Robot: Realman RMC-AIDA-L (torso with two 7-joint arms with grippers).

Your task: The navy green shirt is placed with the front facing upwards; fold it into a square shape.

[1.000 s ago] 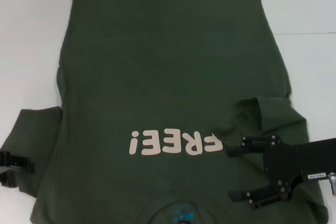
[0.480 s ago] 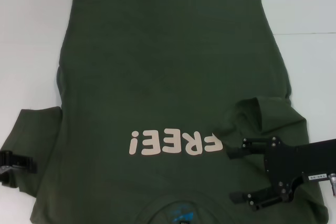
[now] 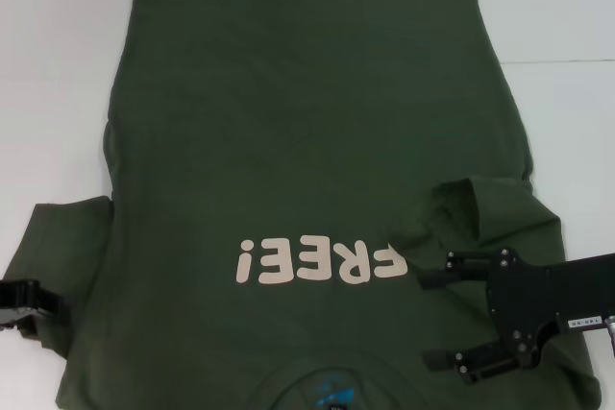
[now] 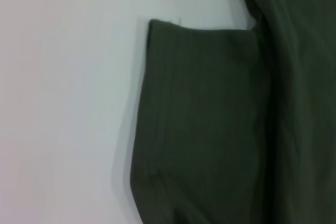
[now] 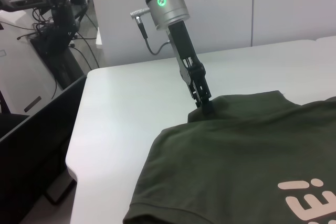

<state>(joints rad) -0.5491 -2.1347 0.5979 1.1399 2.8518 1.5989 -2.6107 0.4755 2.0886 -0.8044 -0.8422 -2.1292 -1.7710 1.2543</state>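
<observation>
While the navy green shirt [image 3: 307,141] lies mostly flat on the counter [image 3: 58,64], only its right sleeve [image 3: 480,208] is turned inward beneath the spread right end effector [image 3: 437,319], and the left end effector [image 5: 206,106], at the left sleeve [image 3: 62,256], has yet to fold it.

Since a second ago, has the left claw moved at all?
Yes. The left claw has slid toward the robot along the sleeve edge of the navy green shirt, ending farther from the sleeve's far corner in the head view.

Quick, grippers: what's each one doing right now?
Left gripper: part open at the navy green shirt's left sleeve edge.
Right gripper: open, over the shirt's folded right sleeve.
</observation>
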